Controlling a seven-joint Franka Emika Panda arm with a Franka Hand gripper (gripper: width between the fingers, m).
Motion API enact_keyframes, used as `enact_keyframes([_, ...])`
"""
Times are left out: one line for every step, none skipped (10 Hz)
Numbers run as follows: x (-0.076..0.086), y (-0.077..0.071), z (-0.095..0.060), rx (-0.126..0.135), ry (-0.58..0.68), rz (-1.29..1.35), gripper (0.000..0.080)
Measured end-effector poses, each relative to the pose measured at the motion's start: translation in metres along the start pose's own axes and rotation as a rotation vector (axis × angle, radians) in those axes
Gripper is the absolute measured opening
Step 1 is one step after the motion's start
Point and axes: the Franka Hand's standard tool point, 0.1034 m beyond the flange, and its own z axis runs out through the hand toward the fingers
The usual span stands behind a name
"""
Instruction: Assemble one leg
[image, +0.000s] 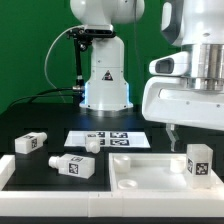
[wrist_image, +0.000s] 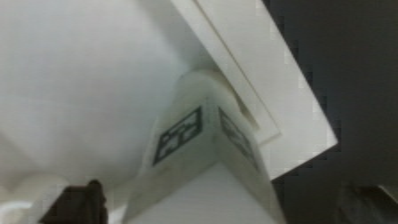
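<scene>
White leg (image: 199, 164) upright on tray (image: 135, 178), gripper (image: 174, 133) just above.

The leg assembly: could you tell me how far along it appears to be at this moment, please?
Partly done, apparently: one leg stands upright on the square tray-shaped part, near a corner; whether it is seated cannot be told. In hand: the gripper hangs just above and beside that leg, its fingers hardly visible, apparently holding nothing. Left: two more legs lie loose on the table, with a third on the marker board.
</scene>
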Motion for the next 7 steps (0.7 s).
enact_keyframes([0.001,0.001,0.0,-0.003,0.004,-0.039,0.0649])
enact_keyframes([0.001,0.002,0.0,-0.005,0.005,-0.095,0.0649])
enact_keyframes([0.001,0.003,0.001,-0.003,0.005,-0.161,0.0649])
enact_keyframes([-0.001,0.006,0.003,0.008,-0.005,-0.255,0.0649])
enact_keyframes([-0.002,0.008,0.007,0.012,-0.015,-0.33,0.0649])
enact_keyframes([-0.001,0.014,0.009,0.02,-0.029,-0.429,0.0649])
enact_keyframes([-0.001,0.015,0.01,0.023,-0.033,-0.43,0.0649])
